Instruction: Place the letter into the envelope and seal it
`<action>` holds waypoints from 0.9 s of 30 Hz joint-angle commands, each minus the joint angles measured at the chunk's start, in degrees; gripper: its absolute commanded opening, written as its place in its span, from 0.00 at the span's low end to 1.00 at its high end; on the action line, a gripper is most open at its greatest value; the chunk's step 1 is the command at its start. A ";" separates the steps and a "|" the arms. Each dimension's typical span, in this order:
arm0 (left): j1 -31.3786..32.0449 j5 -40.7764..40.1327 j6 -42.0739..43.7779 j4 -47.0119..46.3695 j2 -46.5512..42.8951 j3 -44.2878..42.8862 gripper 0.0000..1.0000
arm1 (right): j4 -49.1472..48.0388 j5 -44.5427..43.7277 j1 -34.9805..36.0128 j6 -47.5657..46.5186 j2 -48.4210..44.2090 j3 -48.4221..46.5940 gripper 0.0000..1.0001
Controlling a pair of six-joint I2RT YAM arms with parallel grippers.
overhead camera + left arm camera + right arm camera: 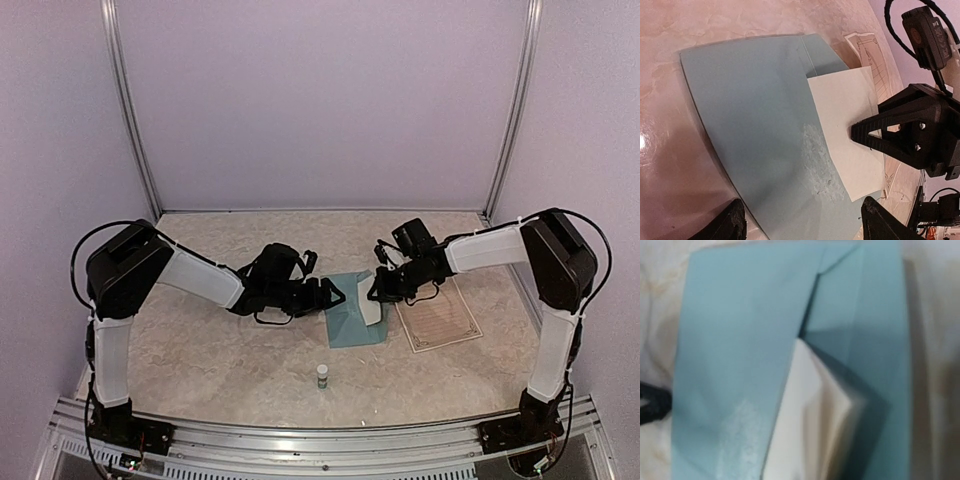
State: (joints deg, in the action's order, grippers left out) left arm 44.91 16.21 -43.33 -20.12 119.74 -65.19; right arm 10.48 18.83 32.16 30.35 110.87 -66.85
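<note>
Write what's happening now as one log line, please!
step: letter partly inside envelope | right tool: shut on letter | left tool: open over envelope | seal: not done

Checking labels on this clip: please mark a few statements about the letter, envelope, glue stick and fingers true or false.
1. The letter sticks partly out of the envelope. True.
2. The glue stick lies on the envelope. False: it stands upright on the table, apart from the envelope.
3. The left gripper has its fingers open. True.
4. The left gripper pinches the letter. False: the right gripper does.
</note>
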 commanded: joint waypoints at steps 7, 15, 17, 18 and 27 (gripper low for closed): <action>-0.73 -2.40 2.69 4.52 -3.80 0.91 0.76 | 8.77 -10.21 1.26 -4.06 -7.87 0.23 0.45; -0.61 -0.79 2.58 4.41 -1.54 -1.61 0.76 | 8.29 -10.42 2.26 -4.21 -5.44 0.31 0.45; -0.53 -0.78 2.79 5.08 -0.52 -2.54 0.76 | 8.11 -10.71 2.29 -4.03 -4.41 0.06 0.45; -0.47 -0.81 2.89 5.23 -0.22 -2.79 0.76 | 8.07 -10.82 2.21 -3.99 -3.90 -0.07 0.46; -0.45 -0.97 4.56 8.21 2.87 -6.28 0.76 | 7.24 -10.18 2.61 -3.98 -0.27 -1.59 0.48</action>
State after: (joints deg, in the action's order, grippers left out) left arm 44.45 14.98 -40.53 -14.17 120.53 -69.63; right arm 17.39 8.71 34.00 26.61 108.77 -66.83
